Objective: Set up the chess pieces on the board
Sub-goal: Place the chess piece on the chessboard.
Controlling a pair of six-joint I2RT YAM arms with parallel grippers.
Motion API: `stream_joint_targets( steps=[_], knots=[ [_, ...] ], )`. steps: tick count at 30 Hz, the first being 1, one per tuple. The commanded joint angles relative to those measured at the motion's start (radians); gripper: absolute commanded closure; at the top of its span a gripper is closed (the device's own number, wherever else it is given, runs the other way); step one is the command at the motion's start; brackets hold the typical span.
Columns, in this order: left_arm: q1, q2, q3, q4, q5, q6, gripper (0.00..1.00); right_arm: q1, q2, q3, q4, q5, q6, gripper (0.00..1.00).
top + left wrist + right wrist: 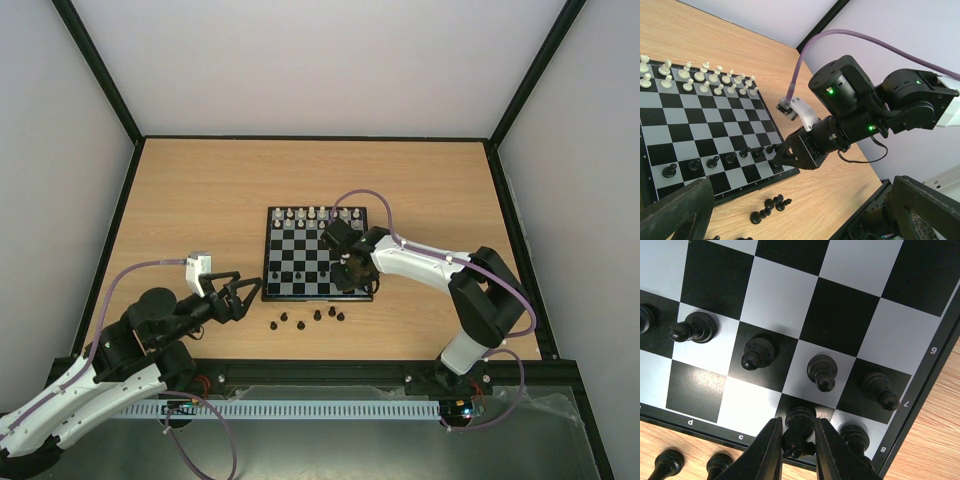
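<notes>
The board [315, 297] lies mid-table, with dark pawns [757, 352] lined up along its second near row. My right gripper [350, 272] reaches down at the board's near right corner. Its fingers [770, 450] are shut on a dark chess piece [800, 422] that stands on a black square of the edge row. Another dark piece [855, 435] stands on the corner square beside it. Several loose dark pieces [300, 322] lie on the table in front of the board. My left gripper [245, 297] hovers open and holds nothing, to the left of the board's near corner.
White pieces [315, 215] fill the board's two far rows. The right arm's wrist and purple cable [850, 37] hang over the board's right side. A black rail [330, 372] runs along the table's near edge. Grey walls close in the table on three sides.
</notes>
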Motion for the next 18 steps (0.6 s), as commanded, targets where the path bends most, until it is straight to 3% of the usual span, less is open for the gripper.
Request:
stream_joint_targets(
  steps=[1, 18],
  knots=[
    [-0.001, 0.006, -0.006, 0.015, -0.007, 0.015, 0.01, -0.005, -0.006, 0.013, -0.063, 0.011, -0.004, 0.82],
    [-0.001, 0.008, -0.005, 0.017, -0.008, 0.014, 0.00, -0.005, -0.084, 0.022, -0.076, 0.002, -0.008, 0.62]
  ],
)
